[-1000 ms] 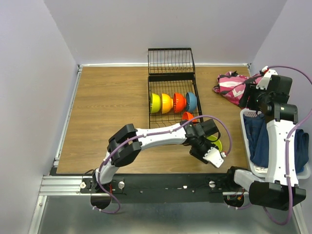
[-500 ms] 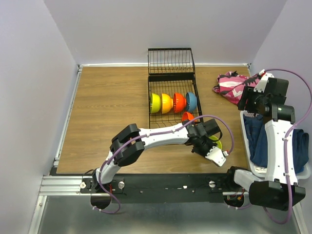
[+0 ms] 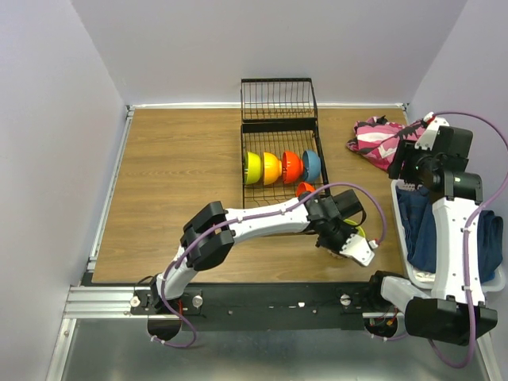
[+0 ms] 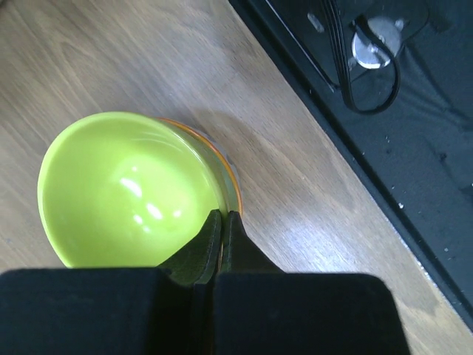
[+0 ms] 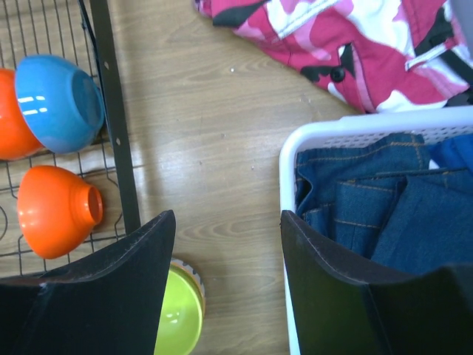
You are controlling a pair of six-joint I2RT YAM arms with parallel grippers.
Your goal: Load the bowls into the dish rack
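This looks like a robotics lab test cell rather than a home, though little beyond the booth shows. Plain pale walls (image 3: pixel 48 159) box in a wooden table (image 3: pixel 182 159) on three sides. Along the bottom of the frame, an aluminium rail (image 3: pixel 95 300) and a black base (image 3: pixel 262 298) carry two white arms (image 3: pixel 262 221) trailing purple cables (image 3: pixel 343 186). The household things read as props: a rack (image 3: pixel 278 99) at top centre with bowls (image 3: pixel 272 167), a lime bowl (image 4: pixel 126 188) at lower right, and clothes (image 3: pixel 373 135) and a laundry basket (image 5: pixel 355 124) at the right edge.
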